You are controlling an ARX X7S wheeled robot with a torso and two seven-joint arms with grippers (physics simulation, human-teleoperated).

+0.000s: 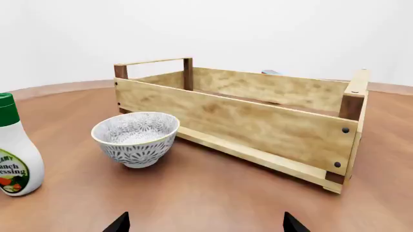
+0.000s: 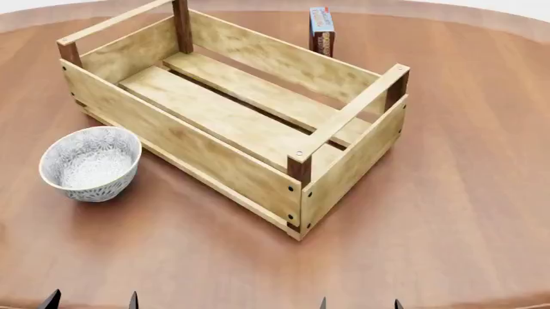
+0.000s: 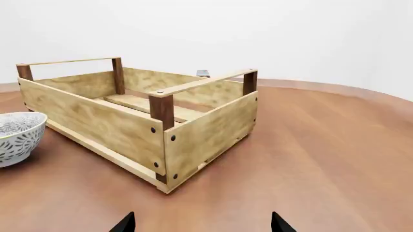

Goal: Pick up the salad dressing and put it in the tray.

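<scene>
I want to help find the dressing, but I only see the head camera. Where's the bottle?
Observer: The left wrist view shows the salad dressing standing upright, on the far side of the bowl from the tray.
Operator: What color is its lid?
Observer: Green, on a white bottle.
Operator: Is a hand holding it?
Observer: No. The left gripper is open and apart from it.

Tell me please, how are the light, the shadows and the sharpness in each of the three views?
Head view: even, soft light; faint shadows under the bowl and the tray; sharp everywhere. Left wrist view: the same flat light, no glare on the salad dressing, its label readable, cut by the frame edge. Right wrist view: sharp, blank white background, no blur.
</scene>
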